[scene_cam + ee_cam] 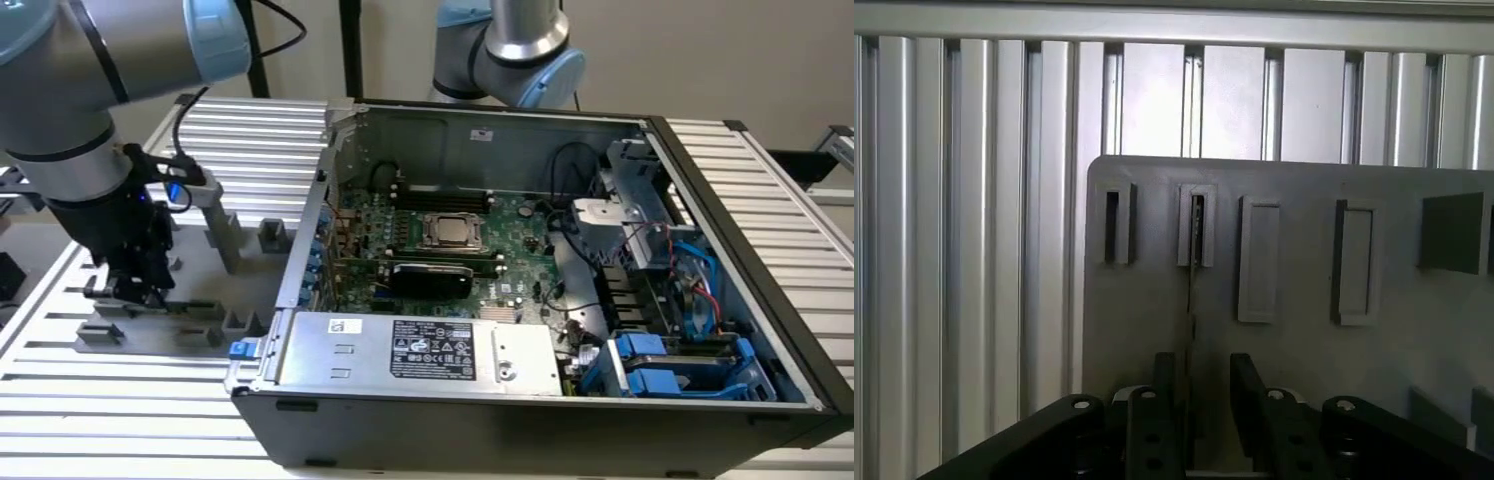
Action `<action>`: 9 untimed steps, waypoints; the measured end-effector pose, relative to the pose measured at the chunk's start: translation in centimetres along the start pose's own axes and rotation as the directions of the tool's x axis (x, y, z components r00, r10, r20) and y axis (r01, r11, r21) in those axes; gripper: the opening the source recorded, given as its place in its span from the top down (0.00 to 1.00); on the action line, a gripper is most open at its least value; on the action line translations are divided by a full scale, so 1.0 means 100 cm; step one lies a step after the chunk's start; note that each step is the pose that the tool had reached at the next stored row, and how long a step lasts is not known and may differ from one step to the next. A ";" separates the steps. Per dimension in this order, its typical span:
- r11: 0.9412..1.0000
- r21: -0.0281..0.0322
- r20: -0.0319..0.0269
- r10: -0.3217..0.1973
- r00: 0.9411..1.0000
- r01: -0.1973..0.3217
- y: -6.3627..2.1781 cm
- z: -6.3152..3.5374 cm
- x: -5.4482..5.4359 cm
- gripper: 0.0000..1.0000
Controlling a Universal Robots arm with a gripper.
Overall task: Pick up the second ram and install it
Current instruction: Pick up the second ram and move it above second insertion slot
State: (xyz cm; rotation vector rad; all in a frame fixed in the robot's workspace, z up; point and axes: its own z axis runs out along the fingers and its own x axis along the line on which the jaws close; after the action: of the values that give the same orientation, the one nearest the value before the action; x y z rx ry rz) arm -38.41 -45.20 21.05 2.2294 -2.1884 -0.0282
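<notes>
Gripper (1205,362) jaws stand parted, straddling the second ram (1190,315), which seems to stand edge-on between the 2 fingers (1166,385), nearer 1 of them. Beyond, its grey slotted holder (1134,320) leaves free room either side, then the ribbed aluminium table (974,250).

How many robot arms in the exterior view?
2: near arm at the exterior view's left, above the grey fixture; far arm behind the PC case. Others may be off-frame.

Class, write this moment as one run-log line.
phase: pick | jaws: open, astride second ram | ram: edge-on in grey fixture slot, not lifted | computer case: open
</notes>
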 end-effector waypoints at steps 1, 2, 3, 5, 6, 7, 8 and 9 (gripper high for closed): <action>1.000 0.000 0.000 -0.001 1.000 0.001 0.0000 0.0003 0.000 0.00; 1.000 0.000 0.000 -0.001 1.000 0.001 -0.0001 0.0007 0.000 0.00; 1.000 0.000 0.000 -0.002 1.000 0.002 -0.0001 0.0013 0.001 0.00; 1.000 0.000 -0.001 -0.004 1.000 0.004 -0.0001 0.0027 0.002 0.00; 1.000 0.000 -0.001 -0.005 1.000 0.005 -0.0001 0.0035 0.002 0.00; 1.000 0.000 -0.001 -0.005 1.000 0.005 0.0000 0.0043 0.003 0.00; 1.000 0.000 -0.001 -0.006 1.000 0.006 0.0000 0.0051 0.003 0.00; 1.000 0.000 0.000 -0.006 1.000 0.006 0.0000 0.0060 0.003 0.00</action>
State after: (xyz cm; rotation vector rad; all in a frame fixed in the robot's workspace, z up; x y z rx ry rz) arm -38.42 -45.54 20.45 2.2362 -2.1814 -0.0274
